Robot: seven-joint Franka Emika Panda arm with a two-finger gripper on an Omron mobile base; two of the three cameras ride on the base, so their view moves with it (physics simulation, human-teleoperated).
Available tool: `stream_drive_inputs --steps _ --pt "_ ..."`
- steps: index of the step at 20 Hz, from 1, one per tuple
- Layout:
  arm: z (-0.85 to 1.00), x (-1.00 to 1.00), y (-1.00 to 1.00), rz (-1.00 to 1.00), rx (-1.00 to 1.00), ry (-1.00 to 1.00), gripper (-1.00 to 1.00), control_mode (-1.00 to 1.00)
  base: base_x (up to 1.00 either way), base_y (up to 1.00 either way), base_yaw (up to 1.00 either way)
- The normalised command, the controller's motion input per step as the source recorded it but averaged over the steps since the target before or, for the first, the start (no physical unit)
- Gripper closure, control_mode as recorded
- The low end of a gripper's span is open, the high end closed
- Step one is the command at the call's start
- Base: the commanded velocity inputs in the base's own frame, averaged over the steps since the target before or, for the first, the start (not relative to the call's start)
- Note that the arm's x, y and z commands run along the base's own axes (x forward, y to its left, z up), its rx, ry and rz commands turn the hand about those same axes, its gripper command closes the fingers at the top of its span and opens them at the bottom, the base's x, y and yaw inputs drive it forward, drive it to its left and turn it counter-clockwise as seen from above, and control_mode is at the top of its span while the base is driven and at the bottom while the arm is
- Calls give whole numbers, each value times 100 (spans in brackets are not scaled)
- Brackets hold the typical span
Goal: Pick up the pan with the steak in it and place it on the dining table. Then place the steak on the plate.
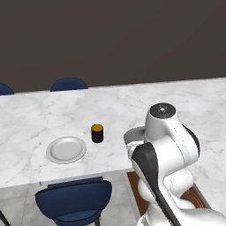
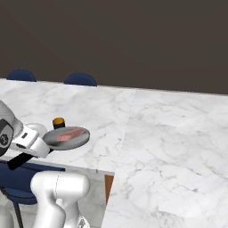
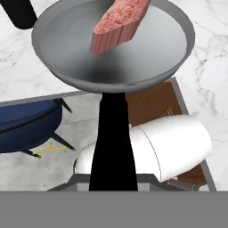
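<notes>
The gripper (image 2: 27,141) clamps the pan (image 2: 67,137) handle; steak (image 2: 70,134) aboard, hovering over the dining table's (image 2: 147,133) near edge, plate (image 1: 66,149) left.

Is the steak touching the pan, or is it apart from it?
Touching. In the hand view the steak lies directly on the inner surface of the pan, with no gap under it. The right base view also shows it lying inside.

I see wide bare marble on the bench (image 1: 39,114) beyond and right of the plate (image 1: 66,149). A dark cup (image 1: 97,133) stands just beside the plate's right rim. A blue chair (image 1: 74,201) crowds the bench's near edge below the plate.
</notes>
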Motion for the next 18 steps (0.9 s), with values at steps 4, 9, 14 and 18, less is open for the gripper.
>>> stream_drive_inputs --steps 4,9,14,18 --pt "-20 20 -37 19 7 -2 100 -100 0 0 0" --pt "-27 30 -34 21 9 -1 100 -100 0 0 0" --pt "-35 27 -30 24 8 0 100 -100 0 0 0" --pt "-38 27 -29 24 7 0 100 -100 0 0 0"
